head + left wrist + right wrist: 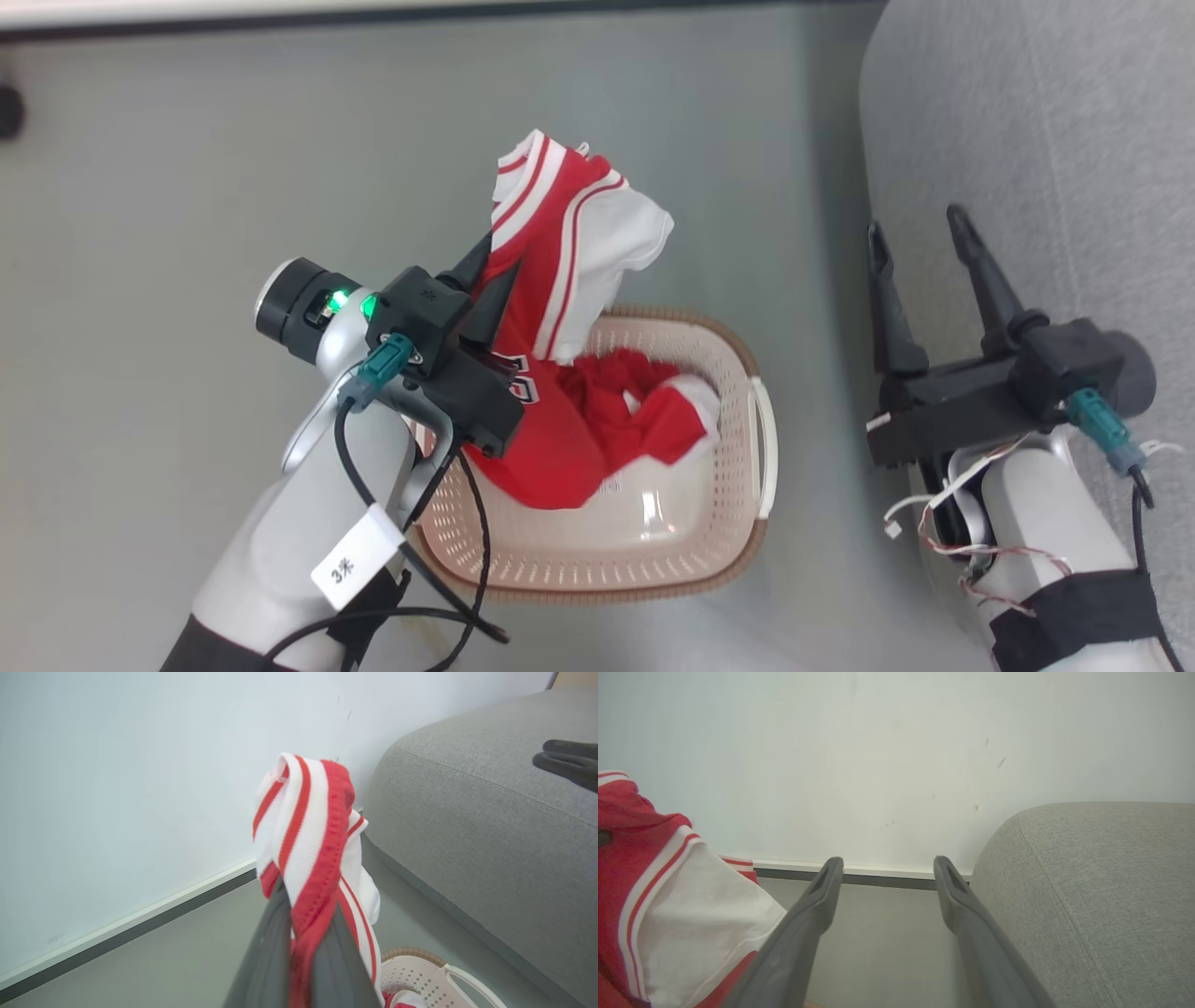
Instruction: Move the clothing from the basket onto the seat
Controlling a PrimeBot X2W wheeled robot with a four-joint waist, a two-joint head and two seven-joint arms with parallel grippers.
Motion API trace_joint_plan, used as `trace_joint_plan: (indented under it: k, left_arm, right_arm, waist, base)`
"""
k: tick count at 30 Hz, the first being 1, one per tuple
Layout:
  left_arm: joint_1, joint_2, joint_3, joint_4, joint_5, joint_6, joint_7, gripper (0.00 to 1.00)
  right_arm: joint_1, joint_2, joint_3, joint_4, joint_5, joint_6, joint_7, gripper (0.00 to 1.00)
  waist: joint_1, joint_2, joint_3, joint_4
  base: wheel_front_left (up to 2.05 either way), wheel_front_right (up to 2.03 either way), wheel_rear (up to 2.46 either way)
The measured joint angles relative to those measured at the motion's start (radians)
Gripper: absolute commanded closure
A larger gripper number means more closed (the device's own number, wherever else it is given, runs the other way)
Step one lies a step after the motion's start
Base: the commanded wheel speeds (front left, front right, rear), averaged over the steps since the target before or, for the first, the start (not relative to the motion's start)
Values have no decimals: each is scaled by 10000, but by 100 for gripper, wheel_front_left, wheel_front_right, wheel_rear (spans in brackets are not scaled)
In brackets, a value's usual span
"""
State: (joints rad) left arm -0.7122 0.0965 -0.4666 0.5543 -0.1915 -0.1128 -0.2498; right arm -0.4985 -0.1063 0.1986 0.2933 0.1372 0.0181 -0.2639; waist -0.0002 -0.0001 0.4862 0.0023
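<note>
Jersey (560, 243) hangs from the left gripper (487, 273), whose jaws are clamped on its striped trim. Its lower part trails down into the basket (597, 560), where the other red garment (644, 411) lies bunched toward the far right corner. The basket stands on bare grey floor (187, 187), open on its left and far sides, with a strip of floor between its right handle and the sofa (1046, 140). The right gripper (915, 221) hovers at the sofa's rounded edge, jaws spread wide and holding nothing. The left wrist view adds the wall (117, 788) and skirting (140, 914) behind; the right wrist view shows the sofa's stitched seam.
</note>
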Motion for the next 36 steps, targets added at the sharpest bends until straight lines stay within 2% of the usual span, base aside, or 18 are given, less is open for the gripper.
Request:
trace_joint_plan:
  k: [6, 14, 23, 36]
  left_arm:
    - [261, 13, 178, -700, -115, -21, -2, 100]
    - [377, 111, 476, -872, -558, -27, -4, 100]
    - [-26, 94, 627, -391, -602, -27, -29, 100]
    - [-244, -291, 127, 646, -711, -104, 439, 100]
  right_arm:
    - [382, 58, 21, 430, 46, 123, 2, 0]
    - [731, 150, 376, 982, 134, 497, 46, 0]
    - [806, 339, 1417, 1726, 134, 867, 71, 0]
    - [859, 454, 3135, 2163, 775, 1055, 73, 0]
  waist:
    - [-1, 0, -853, 88]
    - [-1, -1, -1985, 132]
    - [-2, 0, -3258, 83]
    - [0, 0, -5007, -24]
  base:
    - [0, 0, 0]
    - [0, 0, 0]
    - [0, 0, 0]
    - [0, 0, 0]
